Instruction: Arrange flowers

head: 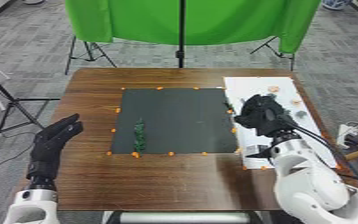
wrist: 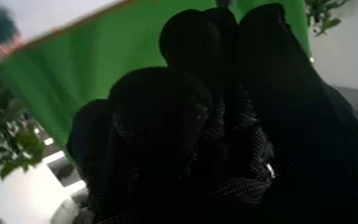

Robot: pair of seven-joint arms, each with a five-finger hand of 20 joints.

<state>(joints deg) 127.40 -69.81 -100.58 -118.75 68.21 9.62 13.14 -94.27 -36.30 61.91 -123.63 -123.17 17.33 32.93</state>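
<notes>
In your right wrist view, you see the right robot hand (head: 259, 116) in black glove, very near to the camera. Behind it there is a green cloth (wrist: 64, 65). You also see leafy plants (wrist: 14, 142) and a pale surface (wrist: 355, 47), both rather blurred.

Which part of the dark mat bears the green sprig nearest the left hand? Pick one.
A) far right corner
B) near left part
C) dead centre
B: the green sprig lies by the left edge of the dark mat, in its near half.
</notes>
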